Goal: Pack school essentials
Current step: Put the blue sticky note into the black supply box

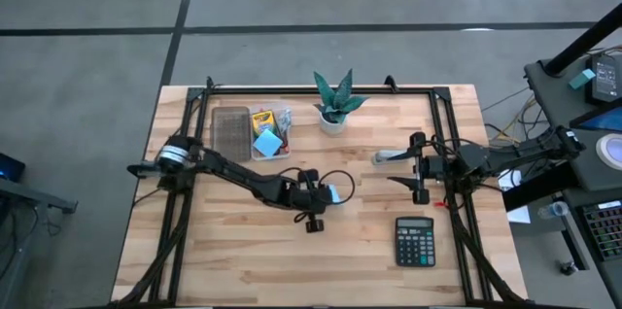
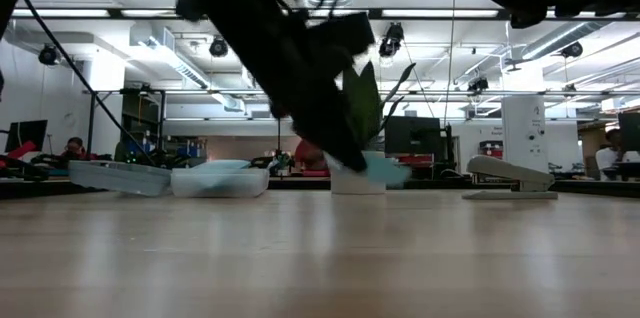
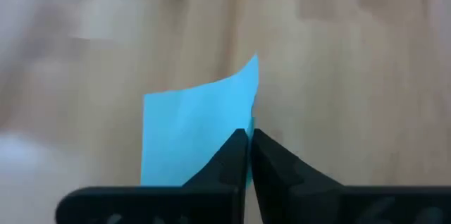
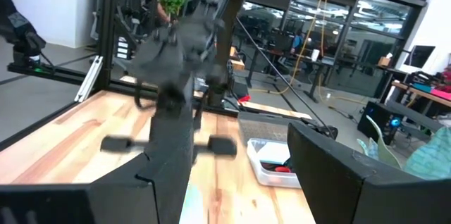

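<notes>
Light-blue sticky note [image 3: 197, 129] sits pinched by one edge between the shut fingers of the left gripper [image 1: 333, 192], mid-table; we judge the thin edge grip suits carrying it to the clear tray [image 1: 255, 131]. Right gripper [image 1: 403, 169] waits open by the stapler [image 1: 394, 156]. Tray contents are visible from above.

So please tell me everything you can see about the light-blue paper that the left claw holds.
The light-blue paper is a thin, plain square sheet, slightly curled at one upper corner. The left claw is shut on its edge, pinching it between both fingers above the wooden table, near the middle. Nothing else touches it.
</notes>
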